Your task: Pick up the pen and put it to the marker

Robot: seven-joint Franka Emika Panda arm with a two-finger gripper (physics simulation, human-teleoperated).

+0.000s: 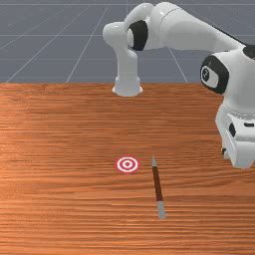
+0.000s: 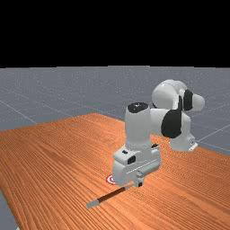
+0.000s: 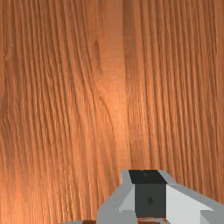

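- Nearest the front camera, it's the pen (image 1: pixel 157 184), grey butt end foremost, lying loose beside the target (image 1: pixel 127 164), on the front view's right of it. Flat on the table (image 1: pixel 64 199), it looks held up by the wood alone.
- And look at that point! It ends near the target but apart from it, the shaft running off towards the front camera, so the job needs a lift and a sideways carry.
- Here's the claw (image 3: pixel 148 176), fingers pressed together, nothing pinched between them. They would have to spread before they could straddle that thin shaft.
- In the front view, the hand hangs to the right of the target, out beyond the pen, and leans over; from here that tilt looks wrong for a straight-down grab.
- The arm (image 1: pixel 191 30) is rooted behind the target, bent high and well clear of the pen. Reaching is surely the step in hand.
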